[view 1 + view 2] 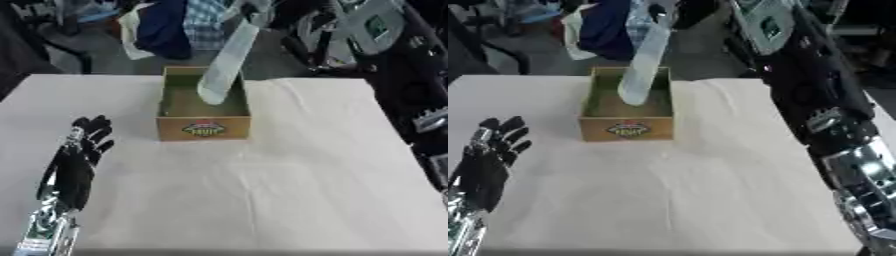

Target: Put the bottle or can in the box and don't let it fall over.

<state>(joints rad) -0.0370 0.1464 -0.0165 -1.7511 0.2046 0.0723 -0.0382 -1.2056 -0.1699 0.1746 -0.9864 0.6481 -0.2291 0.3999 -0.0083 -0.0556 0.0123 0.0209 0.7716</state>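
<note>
Table [289, 190]: covered in a white, slightly creased cloth; fills most of both views; carries the box toward its far middle.
Right arm [833, 125]: black with silver joints; enters from the right side and rises toward the top of the views, above the far edge of the table.
Box [204, 126]: open-topped cardboard, brown outside, greenish inside; a red and yellow label on the near wall; upright on the table, well apart from the left hand.
Bottle [226, 65]: clear, pale plastic, long and narrow; tilted, top end leaning away to the upper right; bottom end low inside the box near its middle; contact with the box floor cannot be told.
Right hand [656, 12]: dark, at the top end of the bottle, near the upper edge of the right eye view; fingers blurred against the background, so grasping or released cannot be told.
Left hand [87, 137]: black, raised above the table near the lower left corner; fingers straight and relaxed, pointing away; nothing in it.
Background: clothing and dark equipment beyond the far edge of the table.
</note>
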